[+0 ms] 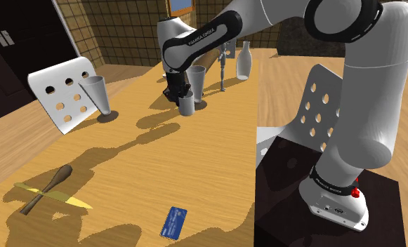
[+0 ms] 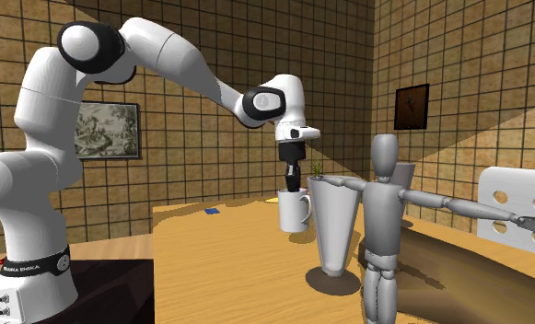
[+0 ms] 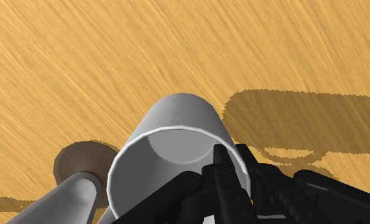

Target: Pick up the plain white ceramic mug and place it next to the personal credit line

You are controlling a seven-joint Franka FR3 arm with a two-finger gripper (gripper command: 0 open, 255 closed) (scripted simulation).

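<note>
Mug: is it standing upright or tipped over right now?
Upright. The white mug stands on its base on the wooden table, its open mouth facing up toward the gripper.

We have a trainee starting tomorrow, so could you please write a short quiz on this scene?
1. True or false: the white mug stands upright on the wooden table.
2. Fill in: the hand sits directly ___ the mug.
3. Which lies nearest the shoulder view's bottom edge: A) the blue card, B) the mug, C) the hand?
Key: 1 true; 2 above; 3 A.
</note>
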